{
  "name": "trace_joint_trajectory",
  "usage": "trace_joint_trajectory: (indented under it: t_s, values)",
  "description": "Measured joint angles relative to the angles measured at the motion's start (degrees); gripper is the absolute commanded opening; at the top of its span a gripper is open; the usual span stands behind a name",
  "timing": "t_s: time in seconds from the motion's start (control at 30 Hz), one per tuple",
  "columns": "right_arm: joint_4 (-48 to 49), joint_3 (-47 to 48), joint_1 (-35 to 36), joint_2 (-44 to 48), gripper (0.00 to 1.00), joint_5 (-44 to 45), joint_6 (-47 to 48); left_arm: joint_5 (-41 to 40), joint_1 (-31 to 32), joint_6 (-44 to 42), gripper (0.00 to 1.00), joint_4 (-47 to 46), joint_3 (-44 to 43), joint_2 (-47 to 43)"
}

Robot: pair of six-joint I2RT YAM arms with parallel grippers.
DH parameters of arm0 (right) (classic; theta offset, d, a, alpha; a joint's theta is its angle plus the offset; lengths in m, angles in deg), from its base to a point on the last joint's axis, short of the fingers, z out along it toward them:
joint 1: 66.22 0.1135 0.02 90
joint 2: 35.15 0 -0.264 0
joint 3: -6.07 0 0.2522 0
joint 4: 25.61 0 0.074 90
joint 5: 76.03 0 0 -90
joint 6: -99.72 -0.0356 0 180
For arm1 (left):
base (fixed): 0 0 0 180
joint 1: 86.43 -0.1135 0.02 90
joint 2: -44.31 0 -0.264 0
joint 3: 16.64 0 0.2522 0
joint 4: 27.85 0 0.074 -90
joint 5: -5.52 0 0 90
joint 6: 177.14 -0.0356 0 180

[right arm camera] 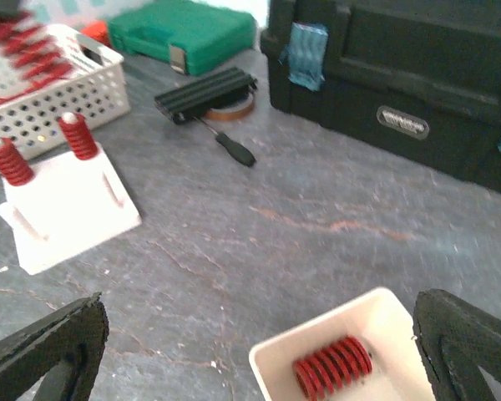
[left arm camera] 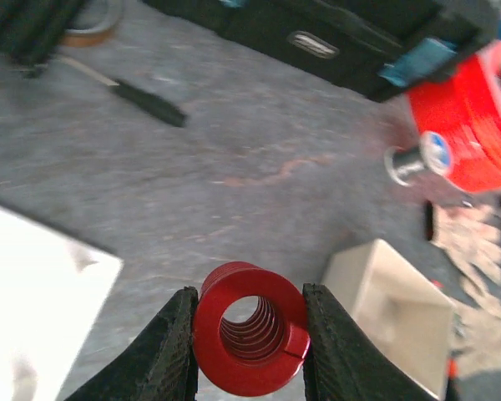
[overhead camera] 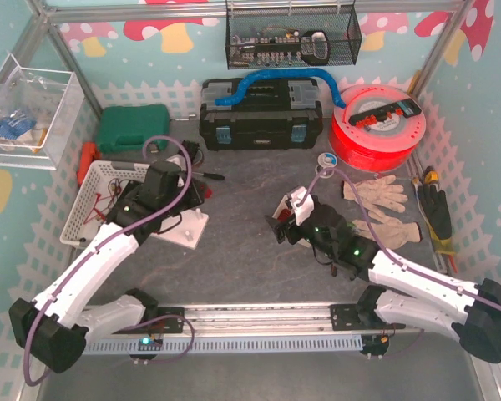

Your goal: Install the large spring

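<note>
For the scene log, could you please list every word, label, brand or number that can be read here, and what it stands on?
Nothing here can be read.
Oval badge on the black toolbox: lettering blurred.
Dark label on the red spool: too small to read.
Blue-and-white sticker on the small reel: blurred.

two mounted springs (right arm camera: 79, 136), two gloves (overhead camera: 376, 194)

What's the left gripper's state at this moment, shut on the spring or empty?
Shut on the red spring: in the left wrist view both fingers of the left gripper press against its sides.
</note>
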Motion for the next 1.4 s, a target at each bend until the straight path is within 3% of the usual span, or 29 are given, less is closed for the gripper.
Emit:
trace_joint_trajectory:
  t_s: [0.17, 0.4, 0.7, 1.4]
  values:
    - [-5.9, 3.1, -0.1, -3.4, 0.99, 3.0, -5.2, -8.9, 0.0, 3.6, 0.0, 7.1, 0.4, -2.3]
    - [-10.5, 8.5, -0.1, -8.7, 0.99, 5.0, -6.3, -13.4, 0.0, 7.0, 0.0, 10.6, 7.5, -3.0]
    - [-12.2, 10.1, -0.1, -9.7, 0.99, 6.1, -6.1, -13.9, 0.0, 9.0, 0.0, 12.0, 12.3, -3.0]
    - [-12.2, 10.1, -0.1, -9.5, 0.99, 6.6, -6.1, -13.0, 0.2, 8.1, 0.0, 11.9, 12.5, -4.0]
